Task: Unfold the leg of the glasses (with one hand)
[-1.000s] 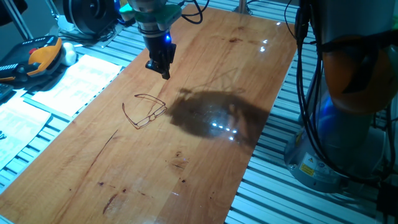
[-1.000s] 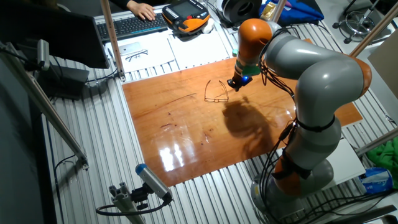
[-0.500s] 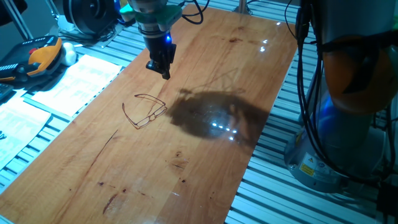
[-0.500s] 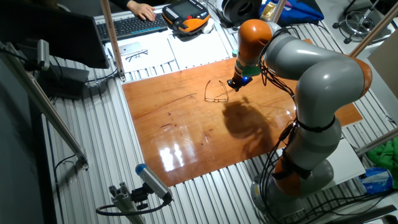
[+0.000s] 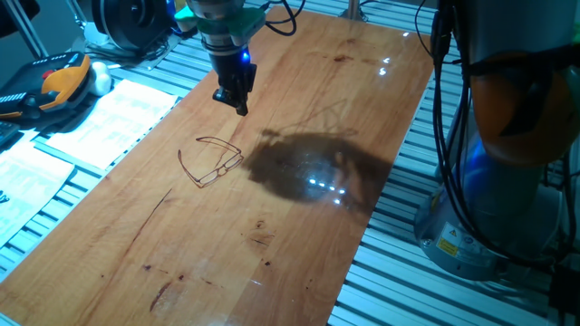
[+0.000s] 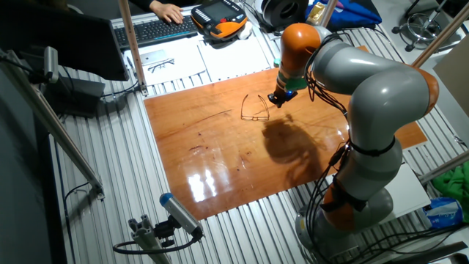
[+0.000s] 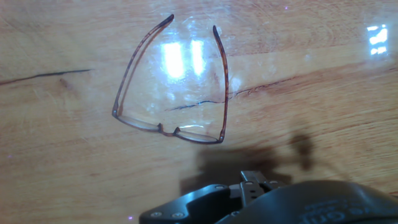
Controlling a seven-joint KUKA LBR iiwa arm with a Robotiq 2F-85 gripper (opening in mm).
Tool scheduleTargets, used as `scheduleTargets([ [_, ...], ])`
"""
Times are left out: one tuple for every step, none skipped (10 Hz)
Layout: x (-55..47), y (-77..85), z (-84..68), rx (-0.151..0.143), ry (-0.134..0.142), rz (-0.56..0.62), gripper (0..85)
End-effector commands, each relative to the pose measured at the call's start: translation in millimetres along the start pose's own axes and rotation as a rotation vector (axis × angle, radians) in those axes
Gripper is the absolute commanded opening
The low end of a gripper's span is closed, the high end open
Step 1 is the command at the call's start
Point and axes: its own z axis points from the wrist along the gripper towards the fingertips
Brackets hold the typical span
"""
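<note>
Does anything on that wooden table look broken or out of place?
Nothing looks broken. The glasses lie flat on the table with both legs spread open, apart from the tool. The dark streaks on the wood look like scratches, not spills.

Overhead glare spots on glossy tabletop (image 5: 272, 244); dark arm shadow; frames sharp.

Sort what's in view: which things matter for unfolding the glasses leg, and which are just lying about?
Job:
glasses, lying on the wooden table
gripper, hovering apart from them

Lying about:
papers
orange handheld controller
keyboard
</note>
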Motion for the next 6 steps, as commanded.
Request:
scheduleTargets([
  [0.0, 0.0, 0.0, 0.0, 0.0, 0.0, 0.0],
  [0.1, 0.0, 0.0, -0.002, 0.0, 0.0, 0.0],
  [0.1, -0.1, 0.0, -0.003, 0.0, 0.002, 0.0],
  [0.0, -0.1, 0.0, -0.003, 0.0, 0.002, 0.0],
  [-0.1, -0.4, 0.2, -0.003, -0.001, 0.0, 0.0],
  [-0.7, -0.4, 0.4, -0.004, -0.003, -0.001, 0.0],
])
